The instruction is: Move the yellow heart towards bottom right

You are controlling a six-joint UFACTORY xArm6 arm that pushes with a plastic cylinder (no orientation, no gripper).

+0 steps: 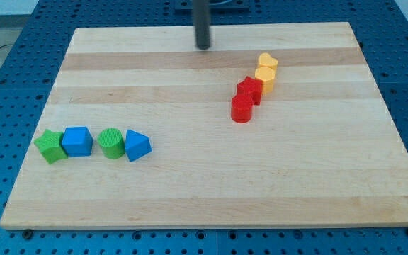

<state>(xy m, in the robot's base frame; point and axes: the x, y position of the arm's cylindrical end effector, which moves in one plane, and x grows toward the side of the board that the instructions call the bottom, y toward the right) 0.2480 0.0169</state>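
Yellow heart (267, 61) sits untouched at the upper-right end of a diagonal chain — yellow block (264, 78), red block (249, 90), red cylinder (241, 108) — while my tip (203, 47), bare and holding nothing, stands well apart to its left; whole push toward bottom right remains.

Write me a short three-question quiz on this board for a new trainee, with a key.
1. True or false: my tip touches the yellow heart.
2. How many blocks form the row at the view's left, from the green star to the blue triangle?
3. Which block lies directly next to the yellow heart? A) red cylinder B) yellow hexagon C) blue cube

Key: 1. False, it stands apart, toward the view's left of the heart. 2. Four. 3. B.
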